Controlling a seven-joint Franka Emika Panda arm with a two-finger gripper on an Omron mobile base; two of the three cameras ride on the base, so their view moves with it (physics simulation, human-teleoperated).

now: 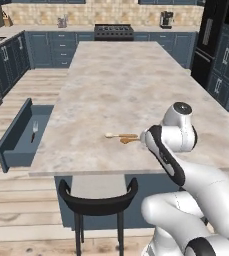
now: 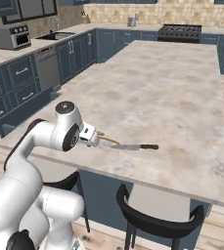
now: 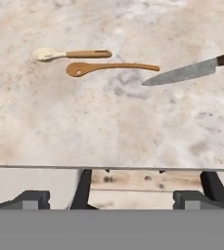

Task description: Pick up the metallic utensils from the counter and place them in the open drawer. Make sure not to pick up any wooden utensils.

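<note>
Knife (image 3: 187,72) flat on counter (image 1: 116,85) near front edge, beside wooden spoons (image 3: 91,61). I judge it stiff, slick, thin; I'd pinch handle. My gripper (image 3: 141,188) hangs open, empty. Fork-like utensil (image 1: 35,130) already in open drawer (image 1: 11,150).

A steel knife (image 3: 191,70) with a dark handle lies flat on the marbled surface (image 1: 116,85), just beside two wooden spoons: a pale one (image 3: 70,53) and an orange-brown one (image 3: 111,67) lying side by side. A thin silver fork (image 1: 34,131) lies inside the open blue drawer (image 1: 12,142).
</note>
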